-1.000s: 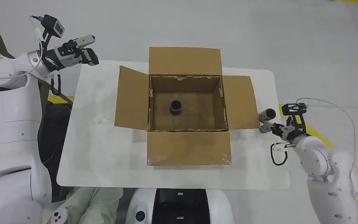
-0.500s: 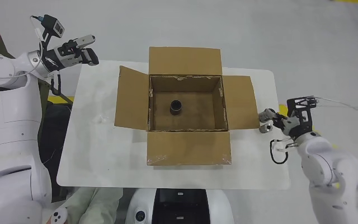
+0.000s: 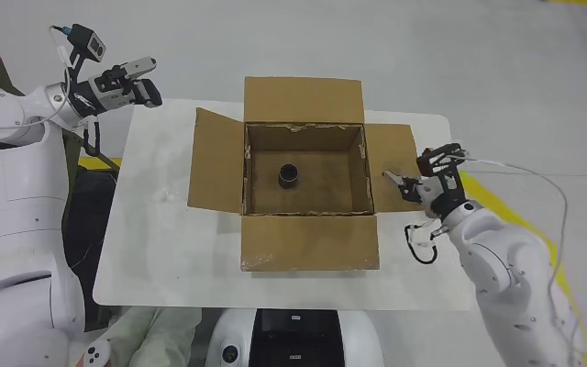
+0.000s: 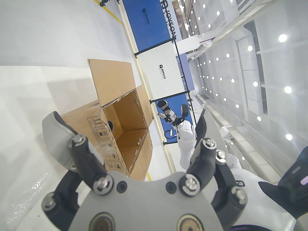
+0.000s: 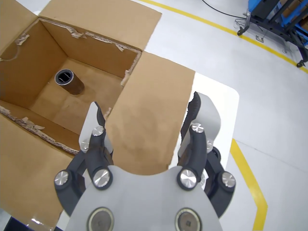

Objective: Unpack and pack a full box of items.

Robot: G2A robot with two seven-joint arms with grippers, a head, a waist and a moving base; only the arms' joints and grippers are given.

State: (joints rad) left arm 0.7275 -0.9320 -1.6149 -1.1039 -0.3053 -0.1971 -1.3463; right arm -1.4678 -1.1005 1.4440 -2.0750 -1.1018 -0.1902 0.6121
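box [image 3: 307,240] sits mid-table [image 3: 147,257], open, all four flaps folded outward; plain brown cardboard, rim ragged with torn paper strips, handling icons printed on one outer wall. inside: one can [image 3: 289,174], upright on the box floor, left of centre, clear of every wall; dark brown body, black top, print on the top too small to read. top view gives only the can's top end, sides hidden. left wrist view: box wall hides the can [image 4: 110,123] except a sliver of its top. right wrist view shows the can [image 5: 68,81] side and top, but the box's near wall and front flap run off the frame edge. right gripper [image 5: 146,104] hangs over the right flap [image 5: 144,80], just beside the box opening, fingers spread, nothing between them. left gripper [image 4: 128,118] is by the table's far left corner, well apart from the box, fingers also spread and empty. scrap of clear film [image 4: 28,188] on the table left of the box, barely makes out against the white top, can't tell what it is
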